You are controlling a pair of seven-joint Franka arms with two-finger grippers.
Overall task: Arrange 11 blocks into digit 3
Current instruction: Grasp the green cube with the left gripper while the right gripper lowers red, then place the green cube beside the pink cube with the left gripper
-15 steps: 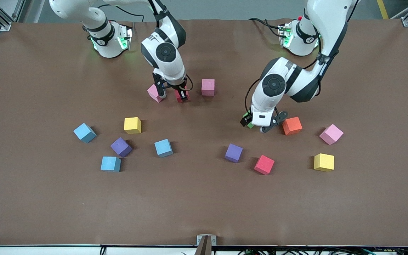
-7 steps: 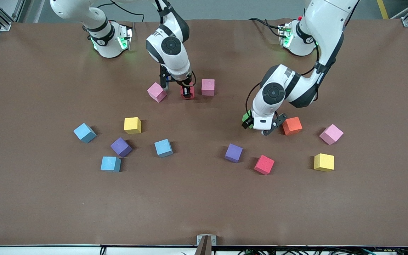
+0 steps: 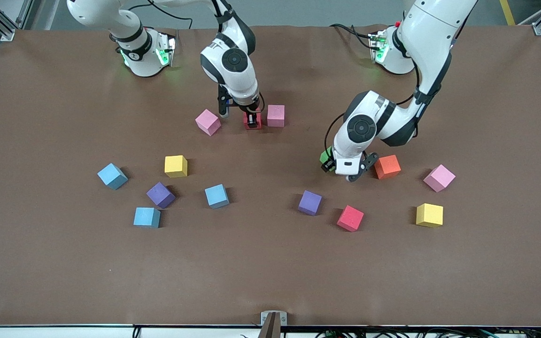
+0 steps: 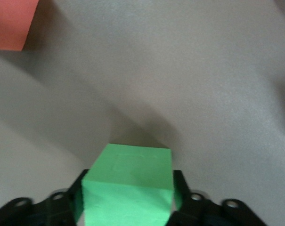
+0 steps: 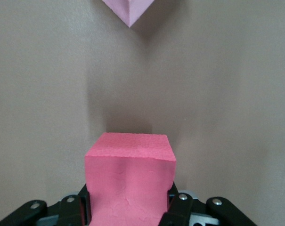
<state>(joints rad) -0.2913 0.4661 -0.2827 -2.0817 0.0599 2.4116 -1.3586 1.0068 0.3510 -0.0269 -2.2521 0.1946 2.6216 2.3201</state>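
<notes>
Spreading across the brown counter (image 3: pixel 40 263), most blocks lie scattered. The right gripper (image 3: pixel 252 121), fingers clamped on a red block (image 3: pixel 248 125), holds it just beside a pink block (image 3: pixel 275 115); it should set down flush and square. The left gripper (image 3: pixel 330 160) is closing on the green block (image 4: pixel 129 181) beside the orange block (image 3: pixel 387 166).
</notes>
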